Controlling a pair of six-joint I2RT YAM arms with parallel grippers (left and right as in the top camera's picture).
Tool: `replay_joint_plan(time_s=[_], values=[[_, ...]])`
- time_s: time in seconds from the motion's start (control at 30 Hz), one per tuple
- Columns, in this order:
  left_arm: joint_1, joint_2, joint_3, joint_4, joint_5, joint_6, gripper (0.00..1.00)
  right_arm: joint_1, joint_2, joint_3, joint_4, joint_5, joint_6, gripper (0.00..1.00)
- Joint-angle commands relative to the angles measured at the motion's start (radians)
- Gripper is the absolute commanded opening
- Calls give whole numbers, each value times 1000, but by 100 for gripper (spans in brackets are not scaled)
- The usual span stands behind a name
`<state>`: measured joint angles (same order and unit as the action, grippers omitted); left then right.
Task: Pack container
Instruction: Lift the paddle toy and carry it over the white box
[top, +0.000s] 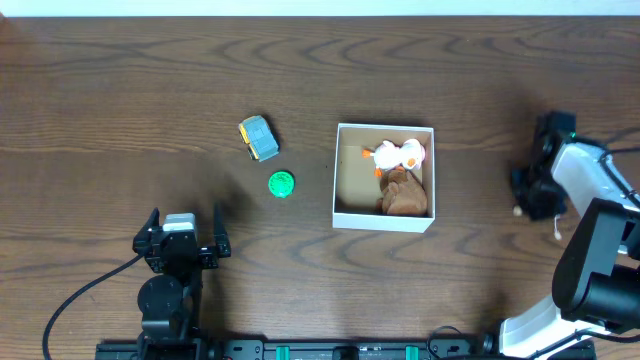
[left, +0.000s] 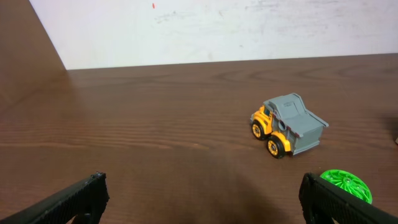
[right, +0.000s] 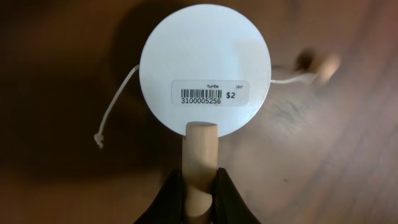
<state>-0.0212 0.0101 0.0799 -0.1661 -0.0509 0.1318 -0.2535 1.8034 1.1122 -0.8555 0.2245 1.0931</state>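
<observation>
The white box (top: 384, 222) sits mid-picture on the tabletop (top: 120, 90), toys (top: 400, 158) inside. The left fingers (left: 74, 199) are wide apart, holding nothing. The right fingers (right: 232, 199) pinch the stick (right: 200, 155) of a round white drum toy (right: 205, 62).

Dark wood-grain table (top: 120, 80) throughout, with a white wall (left: 249, 25) beyond its far edge. Left of centre, a toy dump truck (top: 258, 138): orange-yellow cab, grey tipper bed, black wheels, upright on them. Near it toward the front edge, not touching, a green spoked disc (top: 281, 184) lying flat. Further right, a white-and-orange soft toy (top: 397, 153) touching a brown soft toy (top: 404, 195). In the right wrist view, a pellet drum (right: 205, 71): round white face, barcode sticker (right: 206, 94) marked $2, pale wooden handle (right: 201, 155), knotted white string (right: 115, 106) on one side, blurred wooden bead (right: 320, 65) on the other. Black cable (top: 80, 295) curving across the front left corner.
</observation>
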Motion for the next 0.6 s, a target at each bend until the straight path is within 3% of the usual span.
replay_joint_plan(time_s=[0.0,0.27,0.57], values=[[5,-6,-29,-8,16,10,98,25,3,127,-2,5,-244,1],[5,-6,-29,-8,16,10,98,174,3,435,-15,-167,-711,1],[5,-6,-29,-8,16,10,98,419,3,610,-76,-216,-909,2]])
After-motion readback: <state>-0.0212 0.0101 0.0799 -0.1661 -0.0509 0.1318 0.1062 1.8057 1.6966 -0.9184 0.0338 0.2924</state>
